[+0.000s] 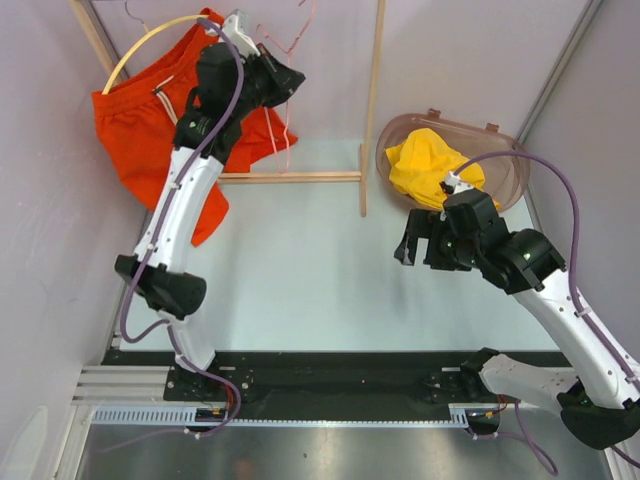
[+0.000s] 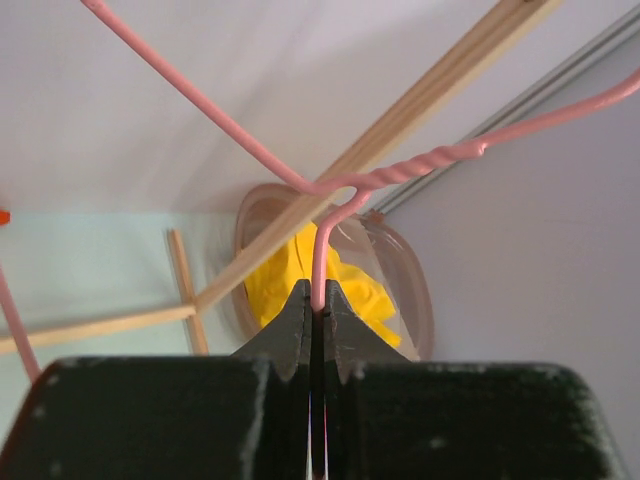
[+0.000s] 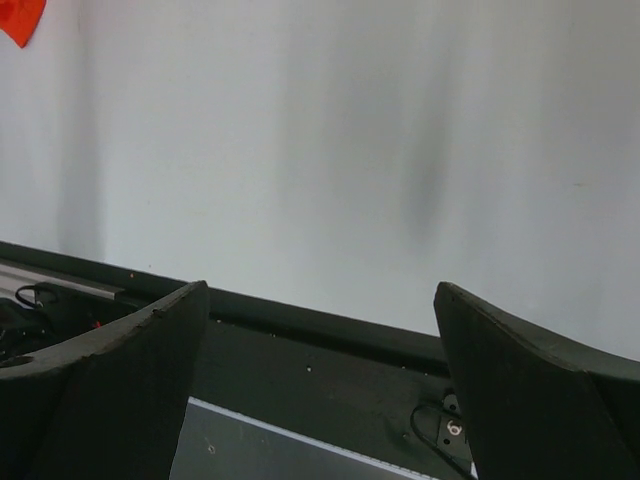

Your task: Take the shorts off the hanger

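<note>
The orange-red shorts (image 1: 140,120) with a pale drawstring hang at the back left, under a curved yellow hanger (image 1: 150,42), partly hidden behind my left arm. A corner of them shows in the right wrist view (image 3: 20,18). My left gripper (image 1: 288,78) is raised beside them and shut on a thin pink wire hanger (image 1: 290,45). In the left wrist view the jaws (image 2: 318,300) pinch the pink wire (image 2: 320,250). The yellow shorts (image 1: 430,165) lie bunched in a basket, also seen in the left wrist view (image 2: 285,280). My right gripper (image 1: 410,245) is open and empty, its fingers (image 3: 130,370) wide apart.
A translucent brown basket (image 1: 505,165) stands at the back right, and its rim shows in the left wrist view (image 2: 420,300). A wooden rack has an upright post (image 1: 374,90) and a low crossbar (image 1: 290,177). Grey walls close in on both sides.
</note>
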Action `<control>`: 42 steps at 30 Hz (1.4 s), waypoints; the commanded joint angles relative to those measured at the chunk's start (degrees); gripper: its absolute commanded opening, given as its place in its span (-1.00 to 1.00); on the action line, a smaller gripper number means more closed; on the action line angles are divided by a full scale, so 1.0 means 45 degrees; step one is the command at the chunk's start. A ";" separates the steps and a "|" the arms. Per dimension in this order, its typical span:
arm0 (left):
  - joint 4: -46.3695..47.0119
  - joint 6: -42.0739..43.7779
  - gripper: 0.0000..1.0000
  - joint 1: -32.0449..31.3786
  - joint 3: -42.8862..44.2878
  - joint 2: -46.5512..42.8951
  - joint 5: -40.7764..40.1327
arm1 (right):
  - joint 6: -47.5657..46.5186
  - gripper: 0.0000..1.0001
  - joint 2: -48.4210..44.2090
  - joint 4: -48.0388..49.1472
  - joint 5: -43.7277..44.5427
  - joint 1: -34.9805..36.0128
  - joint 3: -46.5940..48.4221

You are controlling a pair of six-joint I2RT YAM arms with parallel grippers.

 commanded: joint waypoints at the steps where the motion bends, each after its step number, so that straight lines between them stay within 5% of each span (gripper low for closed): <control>1: 0.0743 0.1009 -1.00 0.0075 0.1418 0.0695 -0.0271 | -0.0984 0.99 -0.0026 0.0685 -0.1203 -0.1124 0.0196; 13: 0.3320 0.1594 -1.00 0.0212 0.0387 0.1069 -0.0252 | -0.2175 0.99 0.0481 0.0686 -0.2788 -0.3781 0.0507; 42: 0.5335 0.1459 -0.99 0.0641 0.1652 0.2941 -0.0115 | -0.3055 0.99 0.2102 0.0373 -0.2847 -0.4974 0.2188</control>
